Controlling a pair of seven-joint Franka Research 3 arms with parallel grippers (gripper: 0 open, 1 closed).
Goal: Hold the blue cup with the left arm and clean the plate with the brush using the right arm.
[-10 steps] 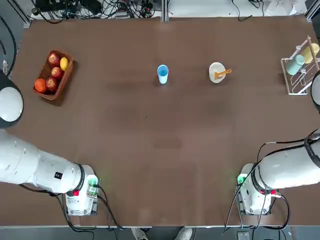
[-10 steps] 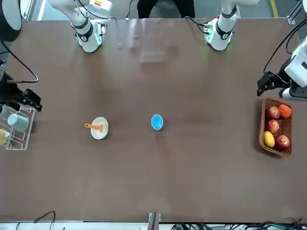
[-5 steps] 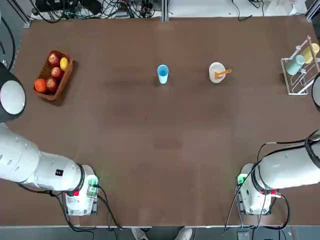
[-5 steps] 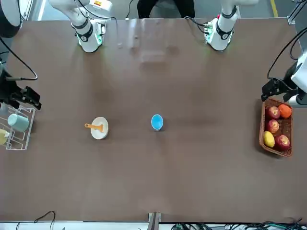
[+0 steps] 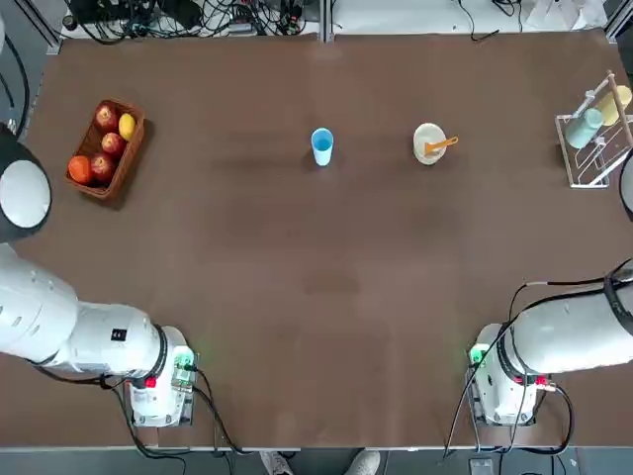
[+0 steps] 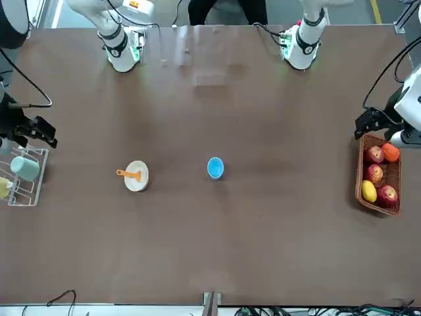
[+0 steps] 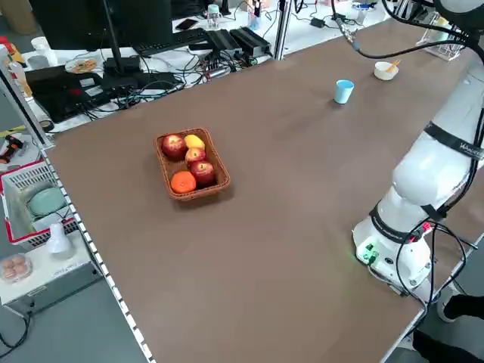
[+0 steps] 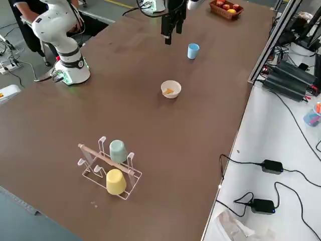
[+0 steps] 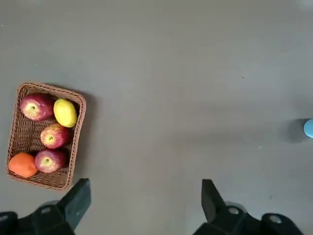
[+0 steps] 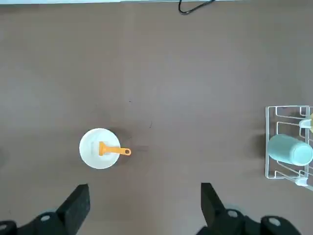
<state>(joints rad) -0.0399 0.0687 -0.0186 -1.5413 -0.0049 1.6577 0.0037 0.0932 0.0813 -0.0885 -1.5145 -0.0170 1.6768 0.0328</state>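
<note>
The blue cup [image 5: 321, 146] is standing upright mid-surface [image 5: 297, 257], far side; I'm judging it light, slippery plastic, best taken low around its wall. Both arms' fingers [image 9: 77, 203] [image 10: 78, 208] are hanging apart, left near the basket [image 9: 78, 147], right short of the plate [image 10: 90, 147]. Cables [image 5: 218, 18] are lying beyond; weight I'm only guessing.

Open table between basket [image 5: 145, 124] and rack [image 5: 571, 170]

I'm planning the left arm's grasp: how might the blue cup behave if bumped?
The blue cup looks like thin plastic, so it's probably light and slides easily. Standing upright and taller than wide, it might tip. Its round wall suggests it could then roll.
</note>
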